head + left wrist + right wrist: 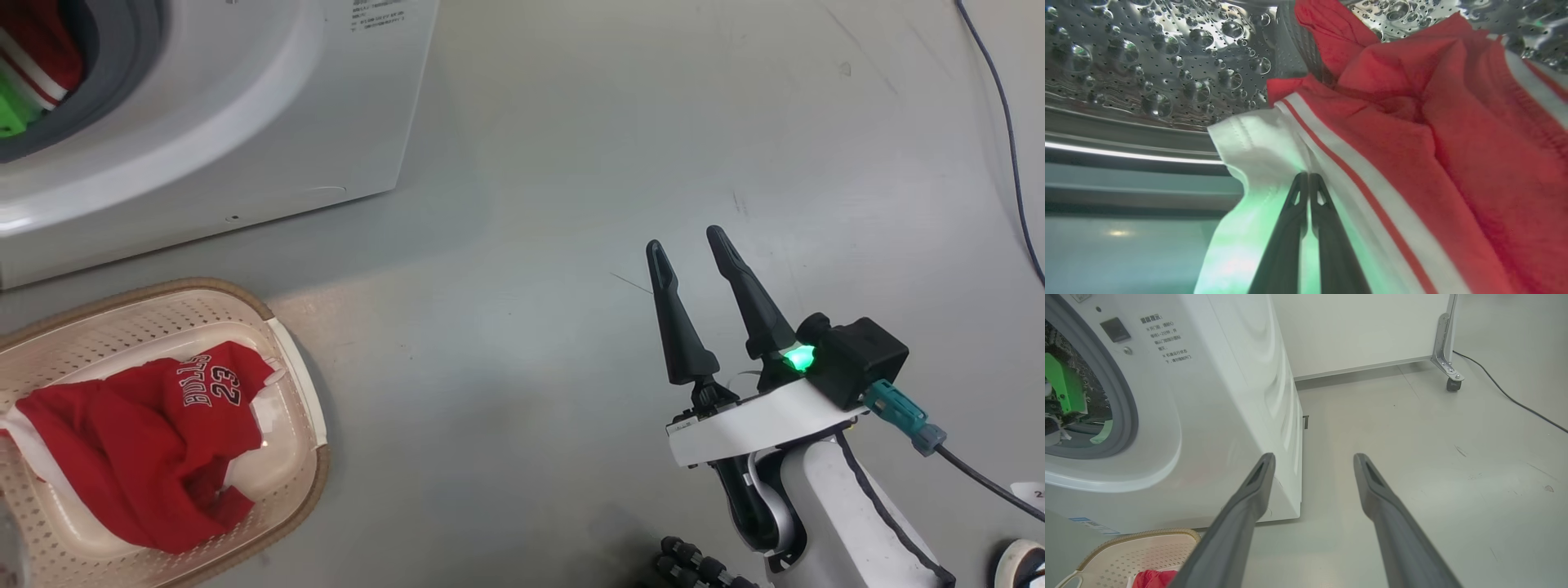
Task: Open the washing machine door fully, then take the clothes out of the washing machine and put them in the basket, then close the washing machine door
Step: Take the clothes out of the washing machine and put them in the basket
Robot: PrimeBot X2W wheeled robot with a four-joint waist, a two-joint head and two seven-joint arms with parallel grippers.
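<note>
Left gripper (1308, 176): inside the steel drum (1167, 61) of the washing machine (1216, 416). The two dark fingers are pressed together along their length, tips meeting against the white trim of a red jersey (1412, 143). Cannot tell whether a fold of the trim is caught between the tips. This jersey lies bunched against the perforated drum wall, with red-and-white striped edging running past the fingers on one side. Green glow on the cloth near the base of the fingers.

Right gripper (686, 238): jaws spread wide, holding nothing. It hangs over the bare grey floor (571, 163), to the right of the machine and well apart from it. Green lamp lit at the wrist.

Machine opening: upper left in the head view, ringed by a grey gasket (1124, 408), with red cloth and white trim showing within.

Basket (304, 392): cream with a brown rim, on the floor just in front of the machine. A second red jersey (139, 441), lettered BULLS 23, lies crumpled in it.

Dark cable (1012, 147) crosses the floor at far right
</note>
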